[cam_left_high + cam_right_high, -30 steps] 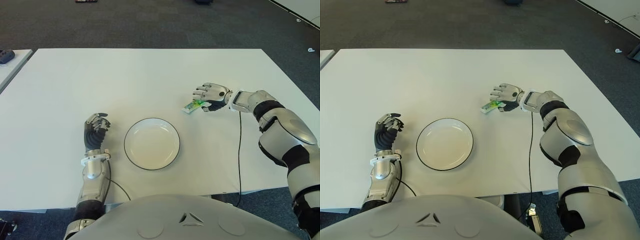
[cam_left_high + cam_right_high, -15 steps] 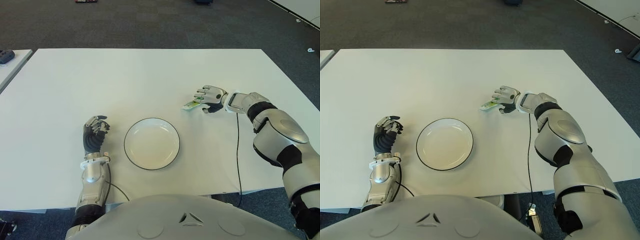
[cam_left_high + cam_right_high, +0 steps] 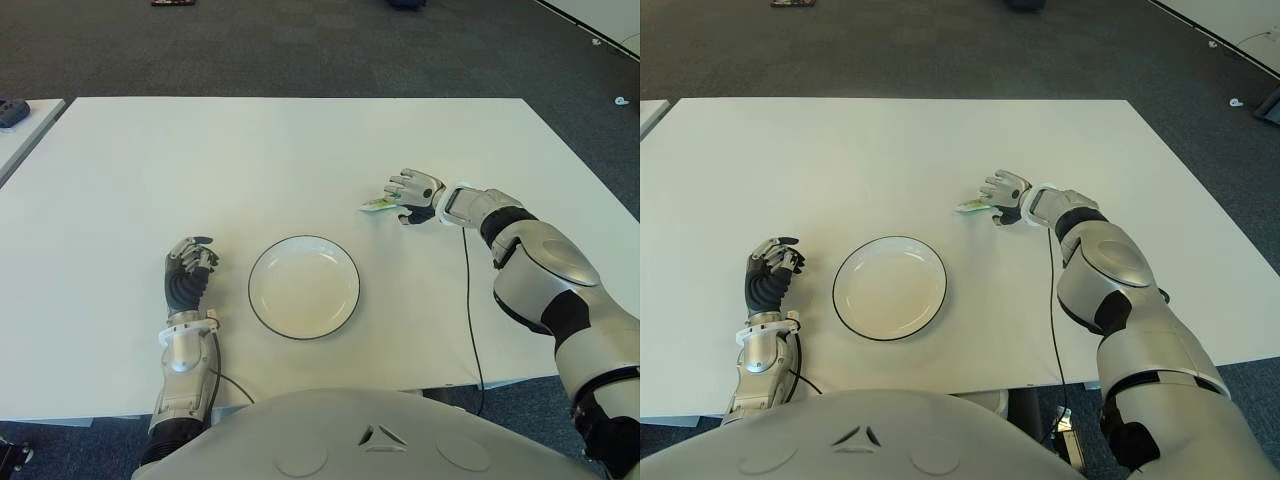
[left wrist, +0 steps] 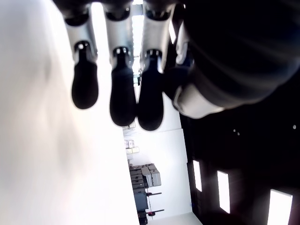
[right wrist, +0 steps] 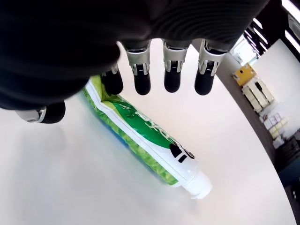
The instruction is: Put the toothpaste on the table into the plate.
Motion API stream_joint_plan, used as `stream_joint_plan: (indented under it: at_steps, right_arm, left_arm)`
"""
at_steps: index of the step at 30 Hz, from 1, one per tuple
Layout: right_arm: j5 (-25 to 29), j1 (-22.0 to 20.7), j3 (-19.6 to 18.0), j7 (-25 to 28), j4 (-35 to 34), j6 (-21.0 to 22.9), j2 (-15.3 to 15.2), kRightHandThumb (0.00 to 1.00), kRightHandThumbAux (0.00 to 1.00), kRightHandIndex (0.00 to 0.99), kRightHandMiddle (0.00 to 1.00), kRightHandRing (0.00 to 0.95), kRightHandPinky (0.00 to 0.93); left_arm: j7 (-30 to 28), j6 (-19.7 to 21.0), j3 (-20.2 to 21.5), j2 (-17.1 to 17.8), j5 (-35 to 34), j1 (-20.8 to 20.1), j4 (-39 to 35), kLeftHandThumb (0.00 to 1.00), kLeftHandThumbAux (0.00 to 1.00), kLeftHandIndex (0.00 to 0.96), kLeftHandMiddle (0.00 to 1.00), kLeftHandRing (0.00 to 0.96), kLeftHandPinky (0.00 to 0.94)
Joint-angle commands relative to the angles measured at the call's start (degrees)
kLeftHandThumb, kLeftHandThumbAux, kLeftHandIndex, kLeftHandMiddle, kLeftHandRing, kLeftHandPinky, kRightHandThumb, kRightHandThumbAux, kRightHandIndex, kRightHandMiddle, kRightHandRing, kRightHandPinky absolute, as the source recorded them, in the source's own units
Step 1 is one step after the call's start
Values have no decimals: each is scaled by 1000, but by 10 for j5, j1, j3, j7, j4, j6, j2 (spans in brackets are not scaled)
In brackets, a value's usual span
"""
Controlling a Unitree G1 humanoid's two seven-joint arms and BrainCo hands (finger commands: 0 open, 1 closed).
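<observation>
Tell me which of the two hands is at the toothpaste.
The right hand, reaching past the plate, its fingers spread above the green toothpaste. The left hand shows left of the plate, holding nothing.

A glossy green-and-white plastic toothpaste tube (image 5: 140,136) with a smooth white cap lies on a matt white worktop (image 3: 300,150). The right hand (image 3: 412,192) shows polished silvery metal knuckles and matt black rubbery fingertips (image 5: 142,85); the left hand (image 3: 187,272) is finished alike. The plate (image 3: 304,287) looks smooth and faintly glossy, white with a thin dark rim. Dark, rough-textured carpet (image 3: 300,45) covers the floor.
</observation>
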Motion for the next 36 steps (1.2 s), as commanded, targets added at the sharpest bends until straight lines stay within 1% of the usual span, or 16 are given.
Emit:
stream_joint_plan:
  at_steps: [1, 8, 17, 25, 27, 29, 33, 35, 36]
  right_arm:
    - [2, 30, 3, 23, 7, 3, 17, 563, 149, 0, 0, 0, 0]
    - [13, 37, -6, 41, 13, 27, 36, 574, 146, 0, 0, 0, 0]
    - [31, 43, -22, 50, 14, 39, 45, 585, 139, 0, 0, 0, 0]
    - [95, 62, -86, 75, 18, 57, 56, 590, 155, 0, 0, 0, 0]
    - [122, 72, -112, 82, 19, 63, 60, 590, 160, 0, 0, 0, 0]
    - [152, 79, -141, 95, 19, 62, 63, 588, 169, 0, 0, 0, 0]
    - [184, 85, -172, 113, 16, 63, 68, 579, 180, 0, 0, 0, 3]
    - [199, 88, -187, 124, 14, 63, 73, 571, 189, 0, 0, 0, 26]
    - [213, 89, -200, 140, 14, 63, 75, 570, 191, 0, 0, 0, 33]
  left_arm:
    - [5, 10, 2, -6, 2, 6, -4, 697, 719, 433, 638, 634, 626]
    - [3, 7, 6, -6, -4, 12, -8, 696, 719, 433, 632, 625, 617]
    - [6, 2, 9, -8, -3, 16, -12, 698, 719, 433, 620, 616, 612]
    - [7, 2, 10, -8, -1, 17, -12, 698, 720, 432, 616, 614, 610]
    - [7, 4, 10, -8, -2, 18, -13, 698, 720, 432, 616, 614, 610]
    - [6, 4, 11, -8, -3, 19, -12, 698, 720, 432, 616, 614, 612]
    - [5, 1, 11, -7, -3, 19, -10, 698, 720, 432, 617, 616, 614]
    - [4, -1, 11, -7, -3, 19, -10, 698, 720, 432, 619, 620, 616]
    - [3, -2, 11, -6, -3, 19, -9, 698, 720, 432, 619, 621, 617]
